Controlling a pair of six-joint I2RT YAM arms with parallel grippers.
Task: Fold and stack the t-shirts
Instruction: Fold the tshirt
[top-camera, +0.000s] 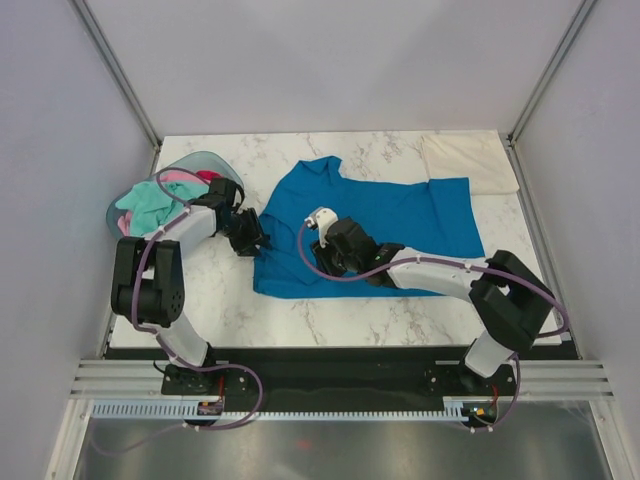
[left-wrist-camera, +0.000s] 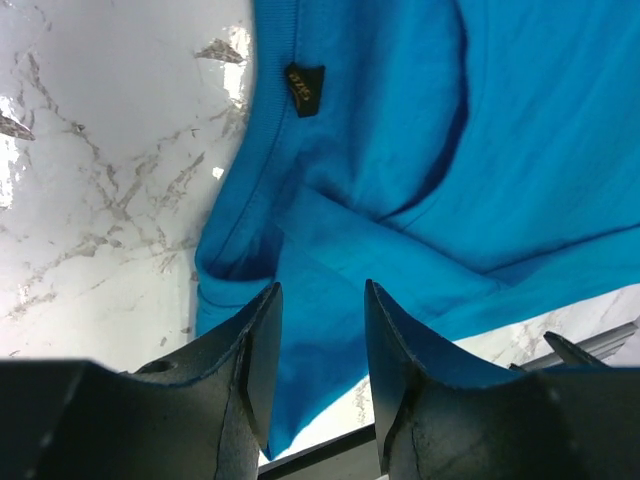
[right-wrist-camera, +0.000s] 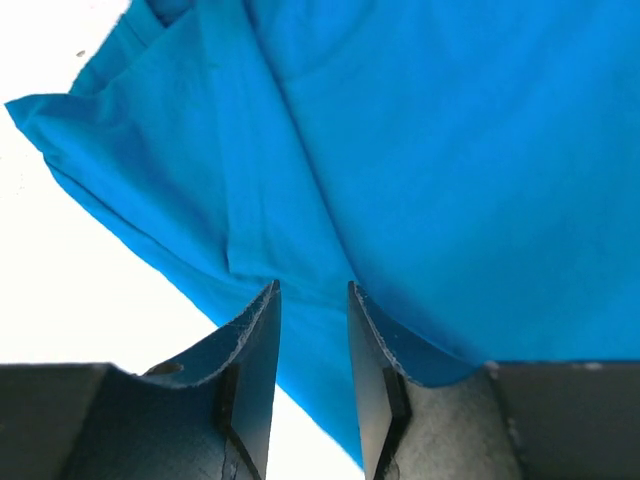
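Note:
A bright blue t-shirt (top-camera: 385, 215) lies spread on the marble table, partly folded with creases. My left gripper (top-camera: 250, 240) is at its left edge; in the left wrist view (left-wrist-camera: 322, 300) the jaws stand open over a fold of the blue cloth (left-wrist-camera: 400, 150) near a small dark label (left-wrist-camera: 303, 88). My right gripper (top-camera: 328, 255) is low over the shirt's front middle; in the right wrist view (right-wrist-camera: 312, 295) the jaws stand open with blue cloth (right-wrist-camera: 420, 150) beneath them. A cream t-shirt (top-camera: 470, 162) lies folded at the back right.
A pale blue-grey oval basket (top-camera: 125, 205) at the back left holds mint green (top-camera: 145, 202), pink (top-camera: 178, 182) and red (top-camera: 212, 178) shirts. Bare marble (top-camera: 220, 300) shows left of and in front of the blue shirt. Grey walls surround the table.

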